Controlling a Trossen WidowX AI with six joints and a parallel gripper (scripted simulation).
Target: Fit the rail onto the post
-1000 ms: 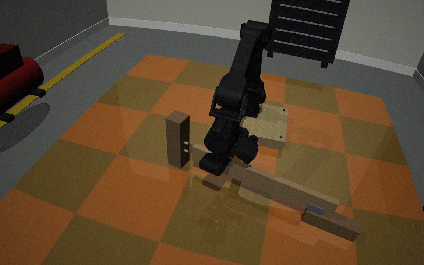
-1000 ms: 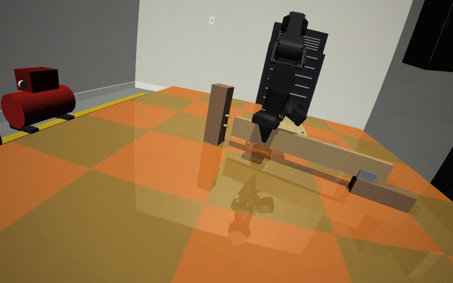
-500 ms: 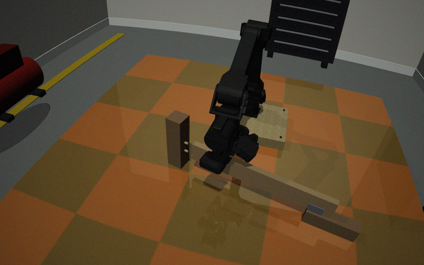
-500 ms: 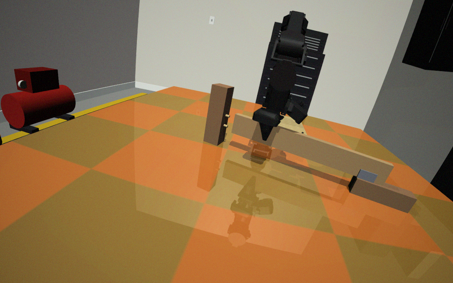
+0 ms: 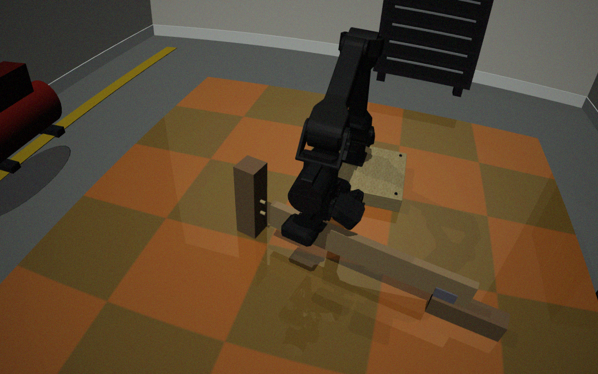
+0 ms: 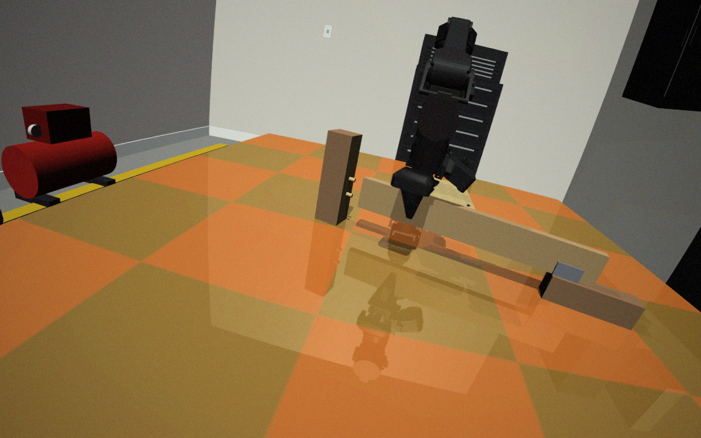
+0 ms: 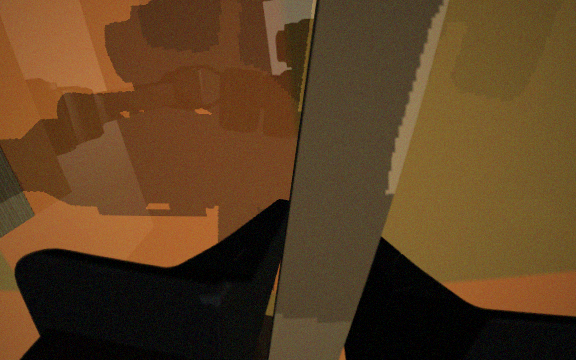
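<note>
— What is the claw doing?

— The gripper (image 6: 411, 209) is clamped on the rail (image 6: 497, 234), its fingers drawn in narrow against the board's two flat sides. It grips close to the rail's near end. In the wrist view the rail's top edge (image 7: 338, 165) runs up between the two dark fingers.

— Where is the rail?

— Toward the middle of the checkered table (image 5: 120, 241), running slantwise toward the right front corner. Its near end is lifted off the table and stands just beside the post (image 5: 250, 195), about level with the two pegs (image 5: 262, 206). A small gap shows between them in the exterior view, with both pegs (image 6: 350, 186) visible.

— And the far end?

— It sits at the grey bracket (image 5: 445, 295) on the footboard block (image 5: 471, 318), near the table's right front corner.
</note>
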